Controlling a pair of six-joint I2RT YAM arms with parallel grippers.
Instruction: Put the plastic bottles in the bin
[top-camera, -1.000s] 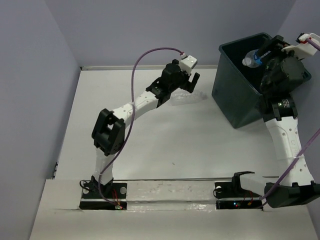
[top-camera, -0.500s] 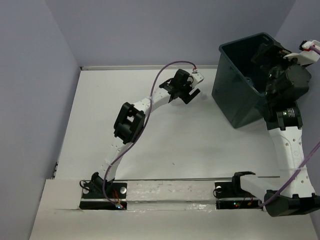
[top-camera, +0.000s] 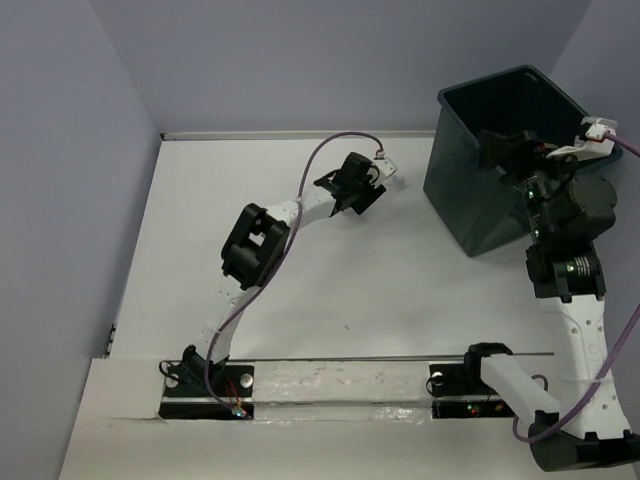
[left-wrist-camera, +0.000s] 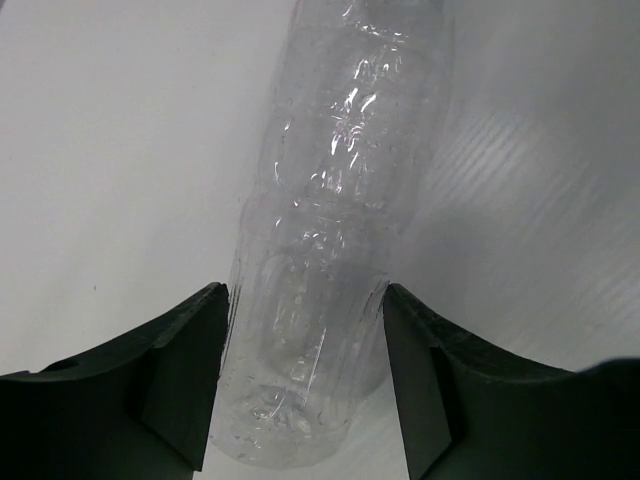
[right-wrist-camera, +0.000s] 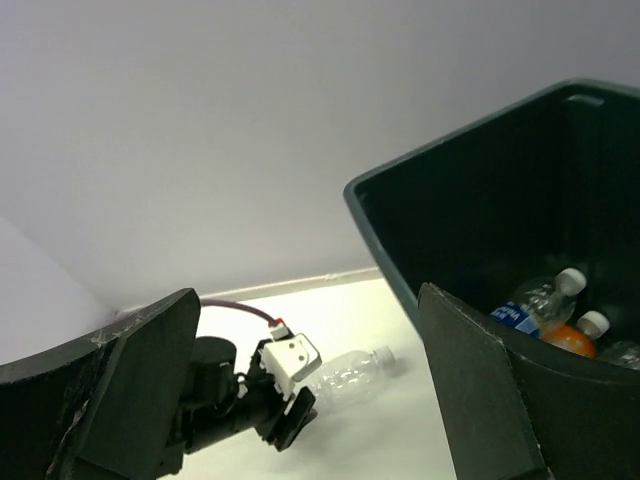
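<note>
A clear plastic bottle (left-wrist-camera: 330, 200) lies on its side on the white table, its base between my left gripper's (left-wrist-camera: 305, 295) fingers. Both fingers touch its sides. The right wrist view shows the same bottle (right-wrist-camera: 355, 375), white cap pointing towards the bin, with the left gripper (right-wrist-camera: 285, 415) at its base. The left gripper (top-camera: 362, 188) is at the far middle of the table. The dark green bin (top-camera: 460, 190) stands at the far right. Inside it are a blue-white labelled bottle (right-wrist-camera: 530, 305) and an orange bottle (right-wrist-camera: 575, 335). My right gripper (top-camera: 497, 148) is open and empty over the bin.
A white wall edge (top-camera: 300, 133) runs behind the table just beyond the left gripper. The bin's near rim (right-wrist-camera: 385, 250) is close in front of the right gripper. The left arm's purple cable (top-camera: 335, 145) arches over its wrist.
The right gripper let a blue-labelled bottle go into the bin and drew back, open. The left gripper came down and its fingers now flank the clear bottle on the table.
</note>
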